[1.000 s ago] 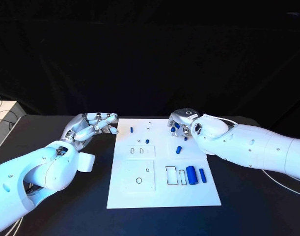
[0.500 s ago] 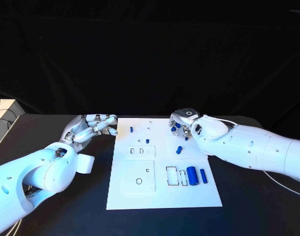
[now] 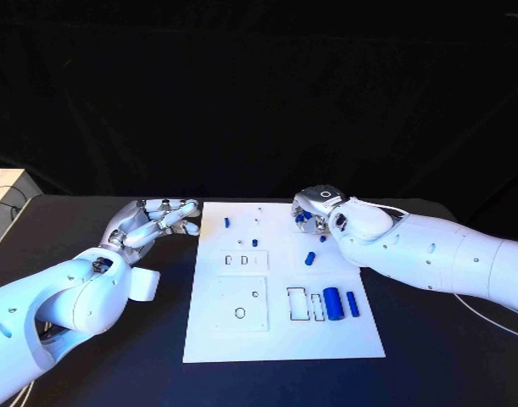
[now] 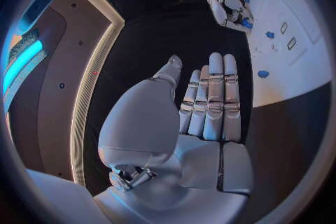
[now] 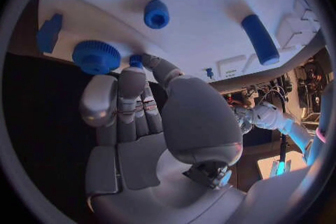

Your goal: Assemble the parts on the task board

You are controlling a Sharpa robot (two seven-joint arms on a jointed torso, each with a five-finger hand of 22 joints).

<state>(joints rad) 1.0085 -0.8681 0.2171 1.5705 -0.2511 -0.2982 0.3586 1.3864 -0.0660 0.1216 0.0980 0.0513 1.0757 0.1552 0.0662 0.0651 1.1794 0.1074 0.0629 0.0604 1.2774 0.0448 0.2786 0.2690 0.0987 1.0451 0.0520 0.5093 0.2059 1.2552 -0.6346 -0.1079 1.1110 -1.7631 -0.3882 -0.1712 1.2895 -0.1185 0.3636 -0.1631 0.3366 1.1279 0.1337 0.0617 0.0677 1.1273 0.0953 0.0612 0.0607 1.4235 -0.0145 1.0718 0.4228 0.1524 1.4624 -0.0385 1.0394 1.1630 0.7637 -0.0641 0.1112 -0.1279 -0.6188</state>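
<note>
The black table (image 3: 112, 373) is the biggest thing here. The white board (image 3: 277, 335) lies flat in the middle of it.

The right arm (image 3: 454, 259) reaches in over the far right corner of the board. The left arm (image 3: 51, 301) lies beside the board's left edge, over the black table.

The left hand (image 3: 155, 222) is just off the board's far left corner. Its fingers (image 4: 213, 95) lie straight and close side by side, and it holds nothing.

The right hand (image 3: 316, 214) sits at the far right edge of the board. In the right wrist view its fingers (image 5: 122, 95) are curled, and the tips touch a small blue peg (image 5: 136, 60). I cannot tell if the hand grips the peg or only touches it.

A round blue wheel with teeth (image 5: 96, 56) lies just beside the peg, at the board's edge. A short blue tube (image 5: 156, 13) lies further in on the board.

Near the front right of the board, a thick blue roll (image 3: 331, 303) and a thin blue stick (image 3: 350, 303) lie side by side. Another small blue piece (image 3: 310, 258) lies between them and the right hand. A tiny blue pin (image 3: 227, 224) stands near the far left side of the board.
</note>
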